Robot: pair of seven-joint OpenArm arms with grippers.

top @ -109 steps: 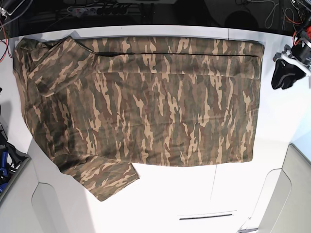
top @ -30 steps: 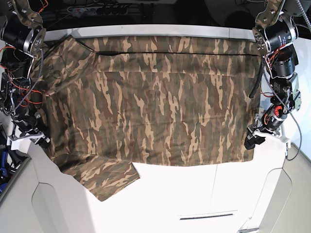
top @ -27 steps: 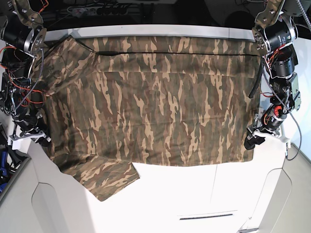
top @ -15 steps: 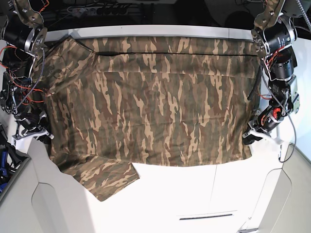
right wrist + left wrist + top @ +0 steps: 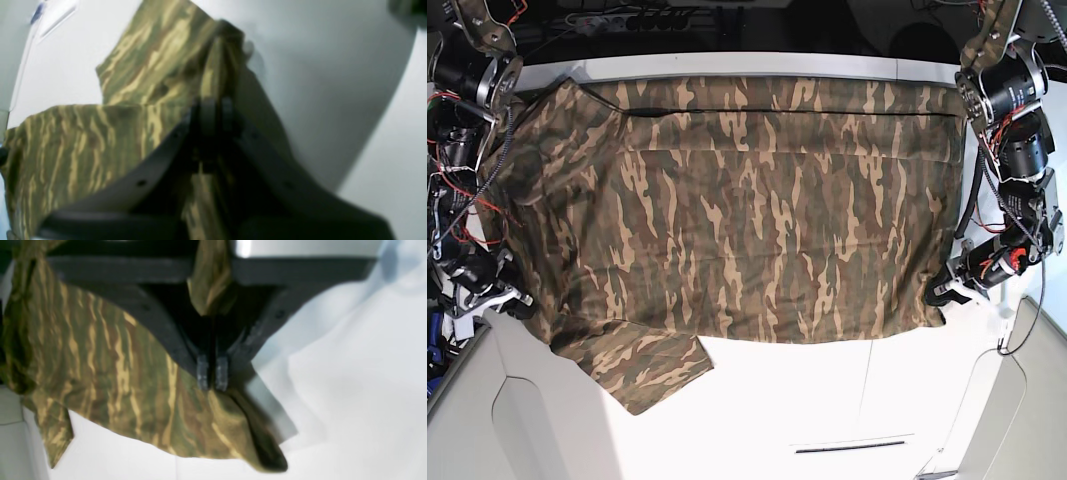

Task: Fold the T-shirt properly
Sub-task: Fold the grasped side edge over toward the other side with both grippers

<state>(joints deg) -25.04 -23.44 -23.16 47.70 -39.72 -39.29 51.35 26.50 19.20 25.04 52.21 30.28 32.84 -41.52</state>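
Note:
The camouflage T-shirt (image 5: 747,210) lies spread across the white table (image 5: 827,400), one short sleeve (image 5: 642,365) pointing at the near edge. My left gripper (image 5: 941,293) is at the shirt's near right corner. In the left wrist view its fingertips (image 5: 202,375) are pressed together on a pinch of the cloth (image 5: 116,373), which bunches up between the fingers. My right gripper (image 5: 515,305) is at the near left edge beside the sleeve. The right wrist view shows that gripper (image 5: 215,111) shut on a raised ridge of the fabric (image 5: 83,140).
A power strip and cables (image 5: 627,18) run along the dark strip behind the table. Both arms' wiring and motors stand over the shirt's left (image 5: 467,150) and right (image 5: 1012,120) ends. Grey panels (image 5: 537,430) flank the near table edge.
Both grippers have closed on the shirt's near edge, one at each end, and moved well down and toward the front. The cloth at both pinches has lifted and the right hem corner has pulled inward.

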